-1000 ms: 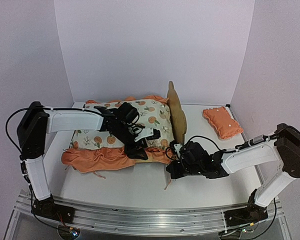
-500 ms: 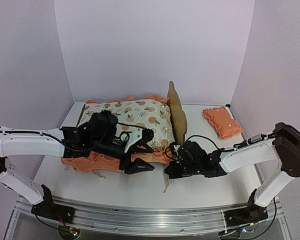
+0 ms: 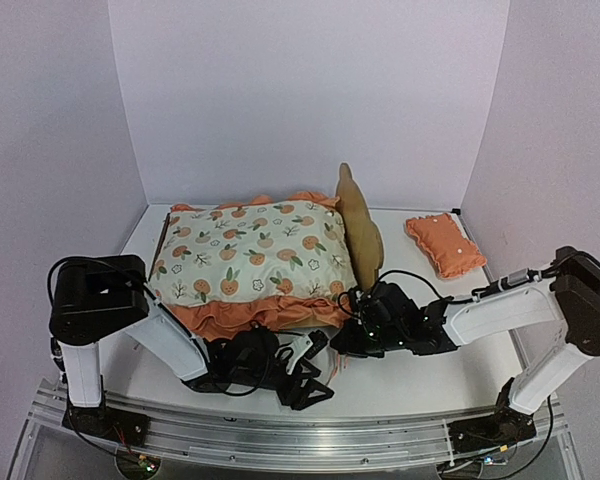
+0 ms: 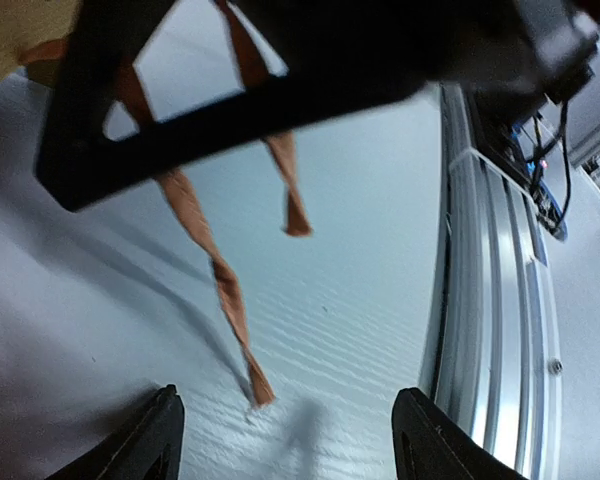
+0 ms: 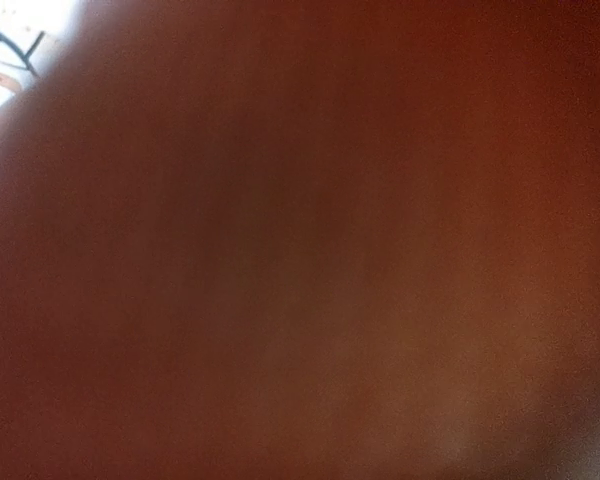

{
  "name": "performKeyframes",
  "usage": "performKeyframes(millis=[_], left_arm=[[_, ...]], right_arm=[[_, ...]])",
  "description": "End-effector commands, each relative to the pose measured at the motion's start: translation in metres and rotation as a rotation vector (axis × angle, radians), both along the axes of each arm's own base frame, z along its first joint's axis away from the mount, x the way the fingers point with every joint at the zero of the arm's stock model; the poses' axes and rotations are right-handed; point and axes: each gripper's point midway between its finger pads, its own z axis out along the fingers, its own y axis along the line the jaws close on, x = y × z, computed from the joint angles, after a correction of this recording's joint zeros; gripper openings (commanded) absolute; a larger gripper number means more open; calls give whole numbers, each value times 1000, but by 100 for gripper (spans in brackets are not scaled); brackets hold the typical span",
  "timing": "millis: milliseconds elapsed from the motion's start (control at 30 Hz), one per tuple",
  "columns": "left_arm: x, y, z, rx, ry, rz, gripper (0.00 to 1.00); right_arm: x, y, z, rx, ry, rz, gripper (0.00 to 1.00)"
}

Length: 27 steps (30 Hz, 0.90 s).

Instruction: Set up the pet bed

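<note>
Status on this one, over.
Left gripper open, empty, low over table. Right gripper shut at near corner of bed, hold unclear. Pad on bed; pillow apart, right.

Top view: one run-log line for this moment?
pad: on bed | pillow: on table, right of bed | left tool: open, empty, low near front edge | right tool: shut at bed's near-right corner

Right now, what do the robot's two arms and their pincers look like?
Both arms look alike. The left arm and right arm have smooth white links joined by boxy black joint housings. Thin black cables loop loosely alongside them. Each arm ends in a mostly black tool, the left pincer and the right pincer. No markings are readable.
</note>
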Motion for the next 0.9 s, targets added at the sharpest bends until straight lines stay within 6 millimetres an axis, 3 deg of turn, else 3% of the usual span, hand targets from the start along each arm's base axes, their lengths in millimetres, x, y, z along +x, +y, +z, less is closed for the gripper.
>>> performKeyframes(millis=[0, 167, 467, 567, 633, 667, 733, 867], left_arm=[[23, -17, -5, -61, 24, 162, 67], [18, -17, -22, -18, 54, 148, 50], [14, -23, -39, -8, 54, 127, 43], [25, -19, -50, 33, 36, 201, 25], [24, -20, -48, 29, 36, 194, 5], [23, -21, -47, 24, 39, 189, 1], [21, -24, -42, 9, 41, 177, 0], [16, -26, -32, -19, 31, 142, 0]], right_arm=[[-6, 1, 23, 91, 9, -17, 0], [-4, -1, 28, 103, -11, -26, 0], [-4, -1, 18, 109, 13, -50, 0], [-5, -1, 21, 118, 15, -49, 0], [-7, -1, 20, 119, 20, -42, 0], [-9, -3, 18, 117, 27, -39, 10], [-16, -10, 10, 88, 58, -33, 31], [-42, -30, -2, 29, 150, 3, 48]])
